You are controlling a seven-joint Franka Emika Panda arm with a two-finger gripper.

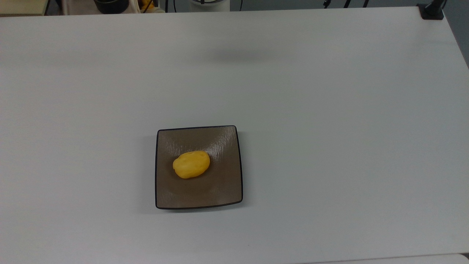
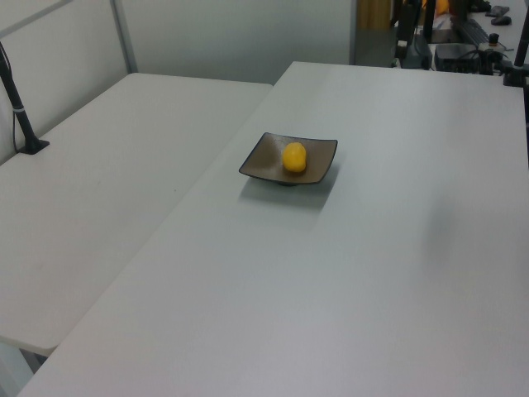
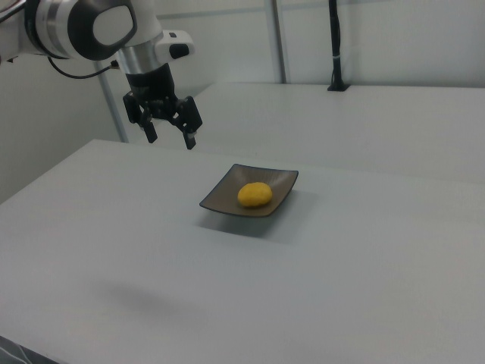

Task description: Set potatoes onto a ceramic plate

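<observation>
One bright-yellow oval potato [image 1: 191, 164] [image 2: 294, 157] [image 3: 255, 194] lies in the middle of the square brown ceramic plate [image 1: 227, 183] [image 2: 262, 153] [image 3: 223, 197], which rests flat on the white table. In the right view my gripper [image 3: 170, 140] hangs high in the air to the plate's upper left, well apart from it. Its two black fingers are spread open with nothing between them.
The white table [image 1: 329, 128] stretches wide around the plate. A second white table [image 2: 99, 198] adjoins it on the left view's left. A black clamp and post [image 1: 432, 11] sit at the top view's far right corner. Dark equipment [image 2: 438, 33] stands beyond the far edge.
</observation>
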